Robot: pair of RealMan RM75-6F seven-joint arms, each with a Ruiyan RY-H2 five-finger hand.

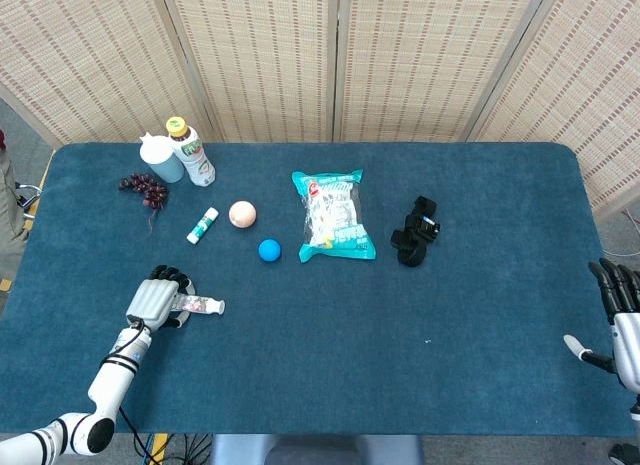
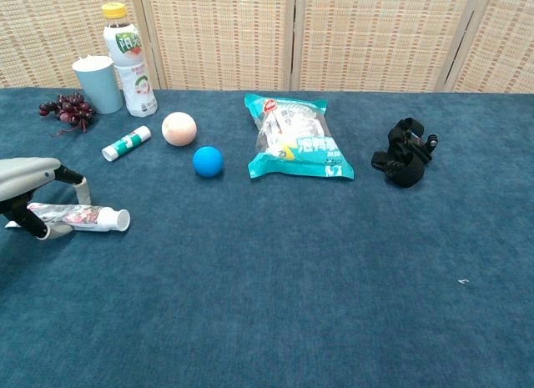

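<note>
Your table (image 1: 480,385) is covered edge to edge in blue cloth, and the biggest thing on it is the teal snack bag (image 1: 333,215), lying flat a little toward the far edge from the middle. At the far left corner you have a drink bottle (image 1: 191,151) standing upright with a pale blue cup (image 1: 162,159) touching its left side, and a bunch of dark grapes (image 1: 145,188) just beside the cup toward the left edge. To the right of the bag sits a black strap bundle (image 1: 415,231). Your left hand (image 1: 153,303) is down near the left edge toward the near side, its fingers curled over the tail end of the toothpaste tube (image 2: 79,217) with the thumb against its near side, so the tube looks gripped while lying on the cloth, its cap pointing toward the middle. Your right hand (image 1: 622,330) is at the right edge, fingers straight and apart, holding nothing. Between the bottle and the bag lie a glue stick (image 1: 202,225), a peach-coloured ball (image 1: 242,214), and a small blue ball (image 1: 269,250).
</note>
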